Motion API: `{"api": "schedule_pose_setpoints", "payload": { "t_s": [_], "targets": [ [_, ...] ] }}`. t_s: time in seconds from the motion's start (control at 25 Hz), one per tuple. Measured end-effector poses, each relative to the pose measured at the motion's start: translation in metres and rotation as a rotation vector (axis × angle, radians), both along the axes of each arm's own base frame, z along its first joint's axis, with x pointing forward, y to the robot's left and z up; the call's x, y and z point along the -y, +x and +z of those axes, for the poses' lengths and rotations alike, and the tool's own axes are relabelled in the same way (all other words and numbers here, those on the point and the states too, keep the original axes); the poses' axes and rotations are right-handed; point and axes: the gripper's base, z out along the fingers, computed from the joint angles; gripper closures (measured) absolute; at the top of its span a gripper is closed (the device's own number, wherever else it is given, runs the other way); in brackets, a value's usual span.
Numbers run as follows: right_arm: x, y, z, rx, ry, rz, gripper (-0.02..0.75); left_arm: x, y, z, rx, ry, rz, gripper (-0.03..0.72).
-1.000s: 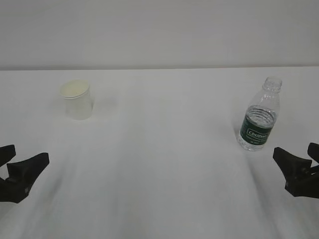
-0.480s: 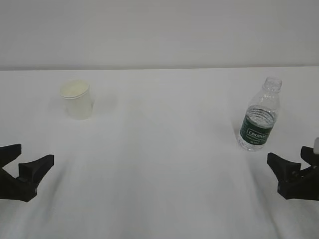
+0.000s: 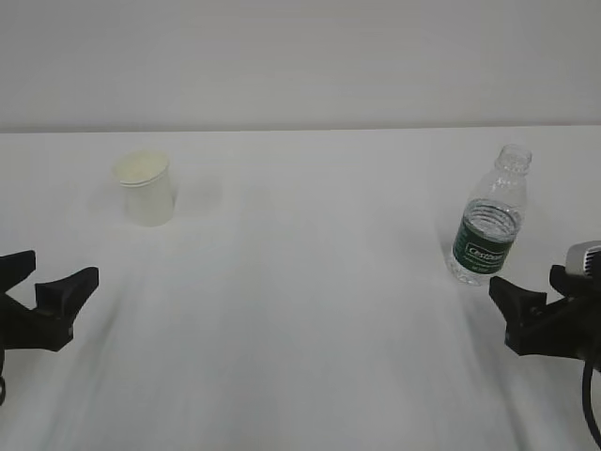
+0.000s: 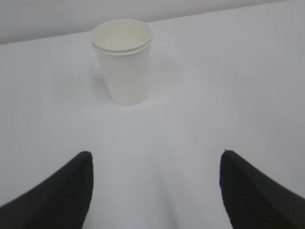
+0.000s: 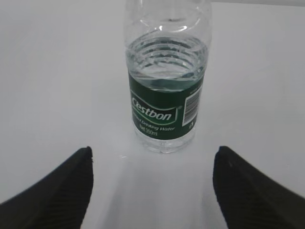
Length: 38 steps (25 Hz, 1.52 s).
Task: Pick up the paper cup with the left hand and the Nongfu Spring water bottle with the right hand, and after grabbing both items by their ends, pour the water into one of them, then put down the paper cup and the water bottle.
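The paper cup (image 3: 146, 188) stood upright, mouth up, at upper left, well beyond the spread, empty left hand (image 3: 38, 303). The uncapped Cestbon water bottle (image 3: 489, 217) stood upright at right, just beyond the spread, empty right hand (image 3: 540, 319).

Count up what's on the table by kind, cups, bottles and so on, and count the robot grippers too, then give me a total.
Paper cups: 1, the white cup
Bottles: 1, the clear bottle with a green label
Grippers: 2, the left gripper and the right gripper, both open
Total: 4
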Motion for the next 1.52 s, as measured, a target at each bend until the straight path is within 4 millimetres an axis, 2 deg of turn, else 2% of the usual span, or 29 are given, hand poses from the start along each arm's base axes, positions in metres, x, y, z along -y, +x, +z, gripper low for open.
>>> {"api": "schedule_pose_setpoints", "payload": {
  "t_s": [0.16, 0.44, 1.0, 1.52],
  "targets": [
    [-0.001, 0.007, 0.002, 0.022, 0.002, 0.000, 0.151, 0.001, 0.007, 0.004, 0.028, 0.002, 0.001, 0.097],
    [-0.002, 0.019, -0.007, 0.007, -0.001, 0.001, 0.151, 0.002, 0.015, 0.008, 0.057, 0.004, 0.003, 0.097],
    [-0.005, 0.040, -0.013, 0.027, 0.001, 0.001, 0.151, 0.001, 0.015, 0.008, 0.056, 0.003, 0.014, 0.100],
    [-0.007, 0.058, -0.026, 0.019, 0.000, 0.001, 0.151, 0.001, 0.015, 0.008, 0.059, 0.012, 0.012, 0.101]
  ]
}}
